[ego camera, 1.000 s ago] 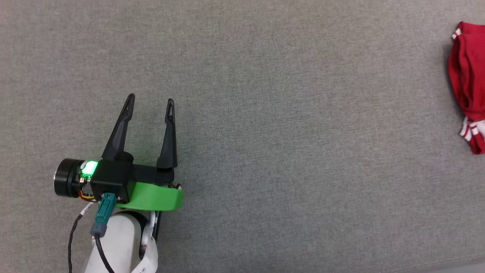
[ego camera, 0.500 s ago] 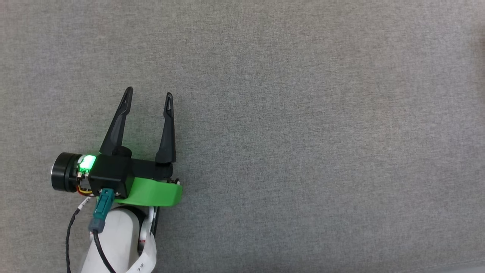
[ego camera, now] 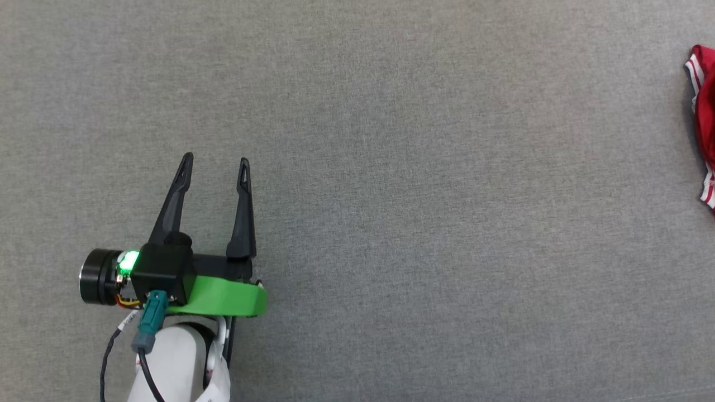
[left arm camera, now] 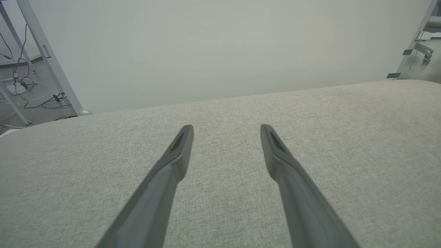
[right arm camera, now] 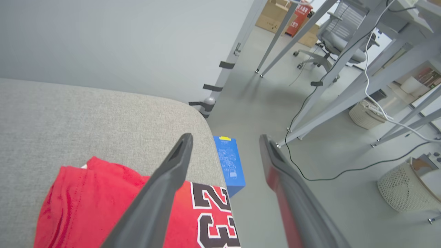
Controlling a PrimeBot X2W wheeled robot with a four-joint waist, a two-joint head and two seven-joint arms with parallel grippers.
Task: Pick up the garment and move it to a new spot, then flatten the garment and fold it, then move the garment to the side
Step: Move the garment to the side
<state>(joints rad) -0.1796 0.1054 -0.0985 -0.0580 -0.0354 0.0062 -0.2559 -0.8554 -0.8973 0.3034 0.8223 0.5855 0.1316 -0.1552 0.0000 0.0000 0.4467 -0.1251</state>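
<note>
One garment (ego camera: pixel 706 111), long axis front-to-back.

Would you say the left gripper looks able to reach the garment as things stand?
Likely not easily: nothing blocks the left gripper, but the garment lies far across the grey surface.

Way over at the right edge of the grey padded surface (ego camera: pixel 391 167) in the head view sits the garment (ego camera: pixel 705 120). It's a red sliver cut off by the frame, with red-and-white striped trim at its far end and again at its near end. From the right wrist view, the garment (right arm camera: pixel 89 203) is a rumpled red heap with soft folds running across it, lying on the grey cloth close to the surface's rounded corner. A black "23" outlined in white faces up, right by the surface's edge. A speck of white peeks out at the heap's far rim.
</note>
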